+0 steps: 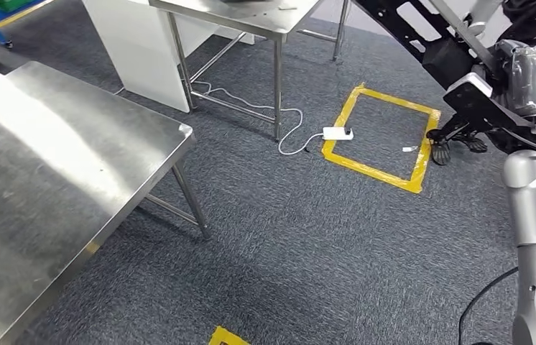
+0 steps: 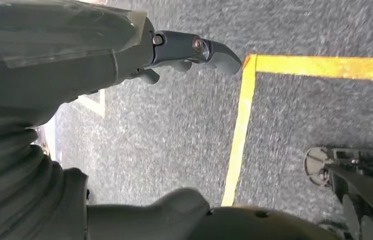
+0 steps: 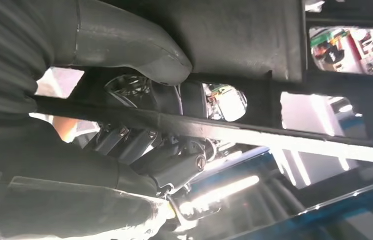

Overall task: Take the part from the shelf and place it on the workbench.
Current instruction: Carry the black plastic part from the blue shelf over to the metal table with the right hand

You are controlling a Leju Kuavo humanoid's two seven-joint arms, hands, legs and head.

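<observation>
The part (image 1: pixel 423 43) is a large flat black frame with cut-outs, held up at the upper right of the head view. My right hand (image 1: pixel 531 75), under a clear plastic cover, grips it there. In the right wrist view the dark fingers (image 3: pixel 174 167) curl around a bar of the black frame (image 3: pixel 254 45). The steel workbench (image 1: pixel 71 165) stands at the left, its top bare, well apart from the part. My left hand (image 2: pixel 99 65) hangs over the carpet with fingers (image 2: pixel 209 50) apart and nothing in it.
A second steel table (image 1: pixel 251 18) stands at the back beside a white panel (image 1: pixel 143 50). On the grey carpet lie a yellow tape square (image 1: pixel 380 136), a white power strip (image 1: pixel 337 133) with its cable, and a dark stand foot (image 1: pixel 455 144). Open carpet lies between the workbench and the square.
</observation>
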